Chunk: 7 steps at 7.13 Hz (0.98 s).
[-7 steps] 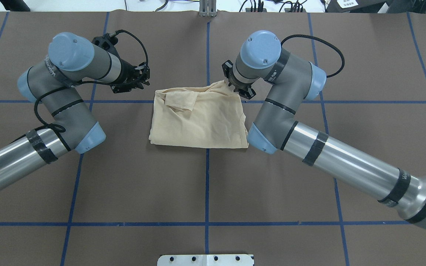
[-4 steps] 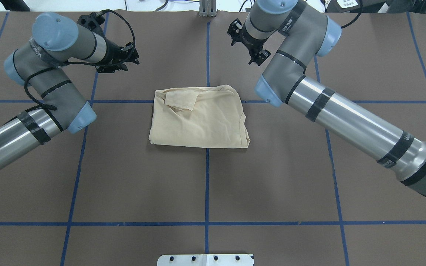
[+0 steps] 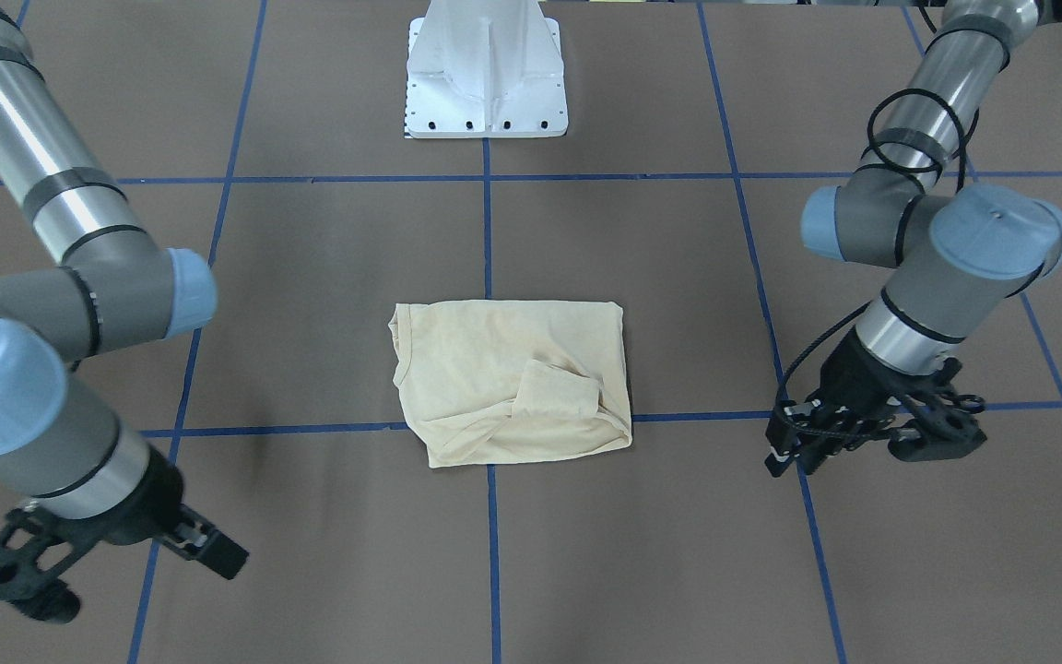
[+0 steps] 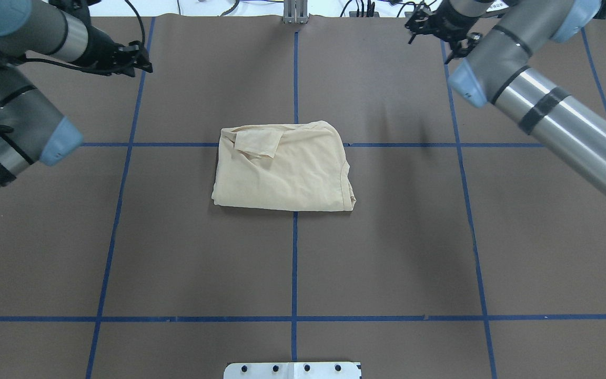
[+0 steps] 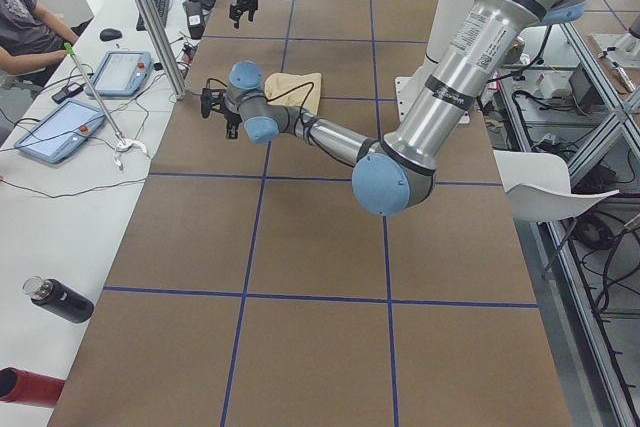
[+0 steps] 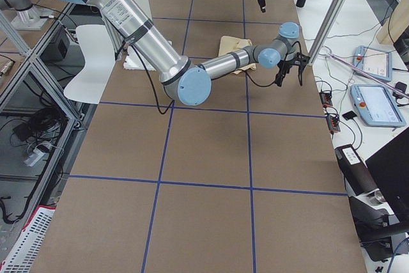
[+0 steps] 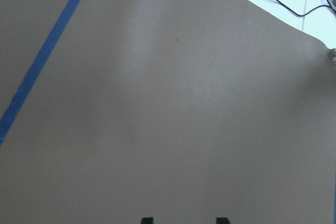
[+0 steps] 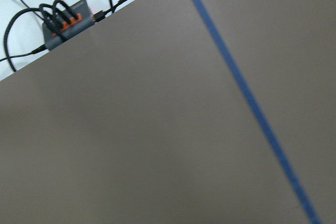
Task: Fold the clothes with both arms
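On the brown, blue-taped worktop one white pedestal base stood nearest, one folded cream T-shirt lay at the centre, and farther off, well apart from it, the left claw hung part open and empty and the right claw wide open, with black cables beyond the far edge.

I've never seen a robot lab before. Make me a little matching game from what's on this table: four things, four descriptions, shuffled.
Things:
1. T-shirt
2. left gripper
3. pedestal base
4. tape lines

Descriptions:
A. white, with bolt holes along its edge
B. blue, forming a grid
C. cream, folded into a rough rectangle
D. black, holding nothing

Pairs: 1-C, 2-D, 3-A, 4-B
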{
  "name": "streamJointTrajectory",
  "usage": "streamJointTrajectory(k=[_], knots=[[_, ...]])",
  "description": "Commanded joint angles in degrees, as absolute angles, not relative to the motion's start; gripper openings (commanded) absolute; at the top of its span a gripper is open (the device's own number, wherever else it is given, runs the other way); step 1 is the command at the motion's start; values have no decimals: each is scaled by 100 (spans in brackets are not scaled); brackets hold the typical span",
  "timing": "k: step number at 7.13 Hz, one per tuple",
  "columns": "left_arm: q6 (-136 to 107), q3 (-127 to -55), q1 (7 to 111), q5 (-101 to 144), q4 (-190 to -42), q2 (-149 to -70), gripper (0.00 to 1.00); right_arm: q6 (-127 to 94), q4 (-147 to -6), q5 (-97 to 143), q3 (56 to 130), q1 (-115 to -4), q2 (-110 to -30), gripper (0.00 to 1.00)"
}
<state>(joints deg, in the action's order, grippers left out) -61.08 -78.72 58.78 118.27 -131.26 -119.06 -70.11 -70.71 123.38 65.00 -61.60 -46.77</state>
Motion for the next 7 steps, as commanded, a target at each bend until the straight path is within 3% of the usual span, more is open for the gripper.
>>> streamJointTrajectory(k=[1, 3, 6, 7], knots=[[-3983, -8173, 6710, 12249, -12956, -11253, 50, -4039, -8003, 12891, 6881, -7141, -5350, 100], [-1978, -8148, 7668, 12637, -12563, -10777, 50, -2188, -8313, 13367, 6934, -8081, -5964, 100], [880, -8156, 9120, 13086, -10317, -10819, 51, 460, -9639, 13368, 7126, -8963, -6518, 100], [940, -8148, 9219, 13096, -9805, -10845, 58, 492, -9920, 13359, 7467, -9017, -6713, 100]])
